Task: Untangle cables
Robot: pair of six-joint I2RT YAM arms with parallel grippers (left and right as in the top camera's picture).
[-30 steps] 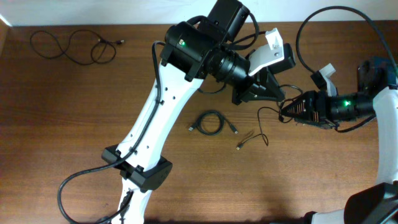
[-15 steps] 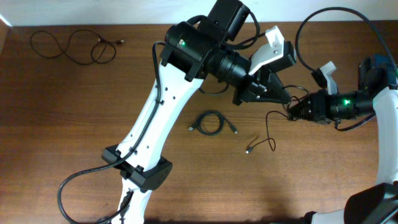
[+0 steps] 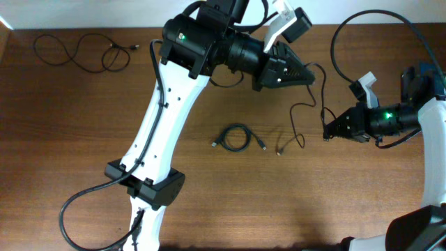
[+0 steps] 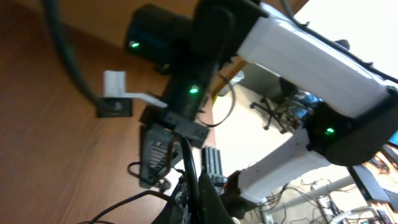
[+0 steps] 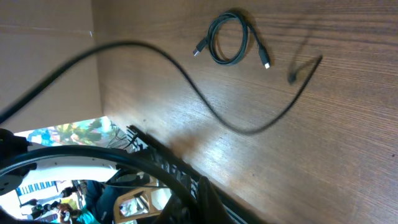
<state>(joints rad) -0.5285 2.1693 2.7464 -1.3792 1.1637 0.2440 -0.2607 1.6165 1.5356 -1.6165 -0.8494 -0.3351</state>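
One thin black cable (image 3: 291, 120) is strung between both grippers, and its free plug end (image 3: 279, 150) rests on the table. My left gripper (image 3: 311, 74) is raised at the back centre, shut on that cable (image 4: 192, 163). My right gripper (image 3: 326, 134) is lower and to the right, shut on the same cable; it shows in the left wrist view too (image 4: 154, 158). In the right wrist view the strand (image 5: 205, 99) sags over the wood beyond the shut gripper (image 5: 202, 196). A second cable, a small coil (image 3: 235, 137) (image 5: 231, 45), lies at the table's middle. A third cable (image 3: 83, 52) lies loose at the far left.
The brown wooden table (image 3: 83, 153) ends in a white wall strip at the back. The left arm's white link (image 3: 164, 118) crosses the middle of the table, with its base (image 3: 150, 192) near the front. Thick arm cables loop above the right arm (image 3: 369, 21).
My right gripper has shut on the cable. My left arm has swung up and back with its end, drawing the cable longer. The free plug end shifted slightly on the table.
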